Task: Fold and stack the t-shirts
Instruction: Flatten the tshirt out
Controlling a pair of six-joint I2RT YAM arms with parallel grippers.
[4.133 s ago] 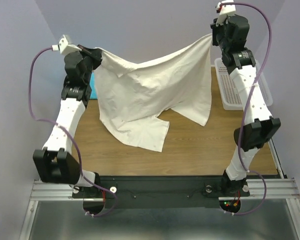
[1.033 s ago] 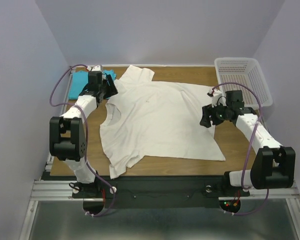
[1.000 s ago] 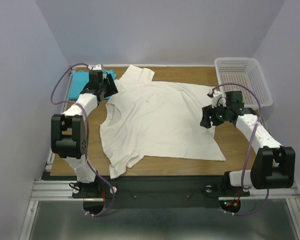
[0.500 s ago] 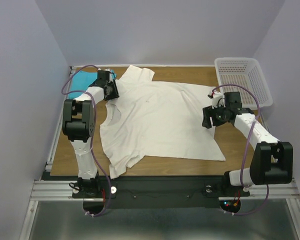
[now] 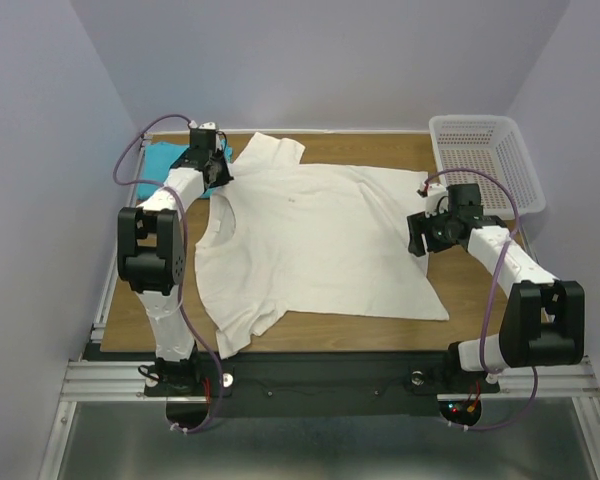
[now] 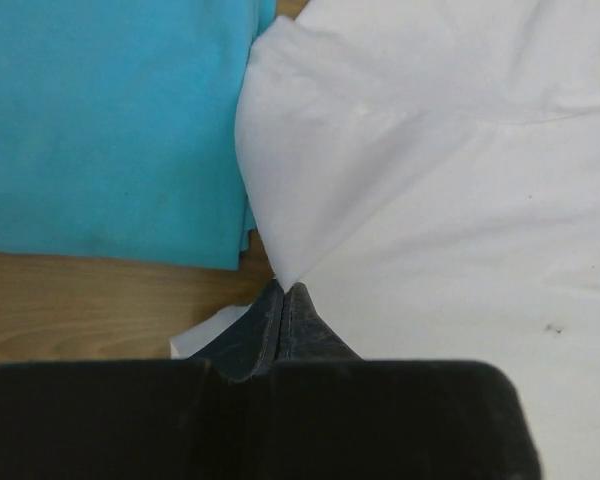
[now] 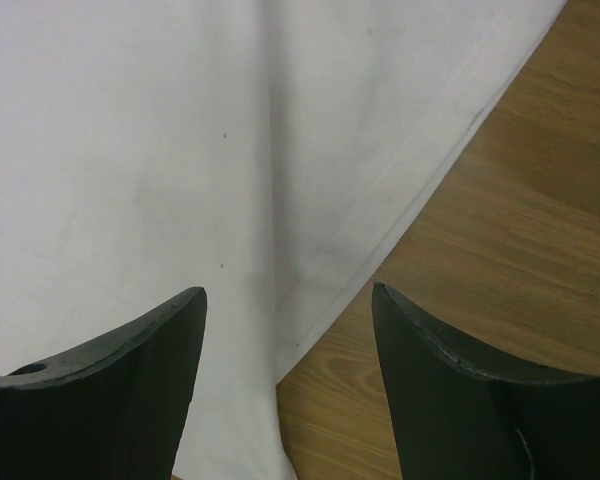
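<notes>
The cream t-shirt lies spread flat across the table, collar to the left. The folded turquoise t-shirt sits at the back left corner, and the cream sleeve overlaps its edge. My left gripper is at the cream shirt's far left shoulder. In the left wrist view it is shut on a pinched peak of cream cloth, next to the turquoise shirt. My right gripper stands open over the cream shirt's right hem. That hem runs between its fingers.
A white perforated basket stands at the back right corner, just behind the right arm. Bare wood table shows right of the hem and along the front edge. Purple walls close in on both sides.
The cream shirt, held up in the air by both grippers seconds ago, now lies flat. Since then my left gripper has come down and is shut on the shoulder cloth. The right gripper has come down and opened.
</notes>
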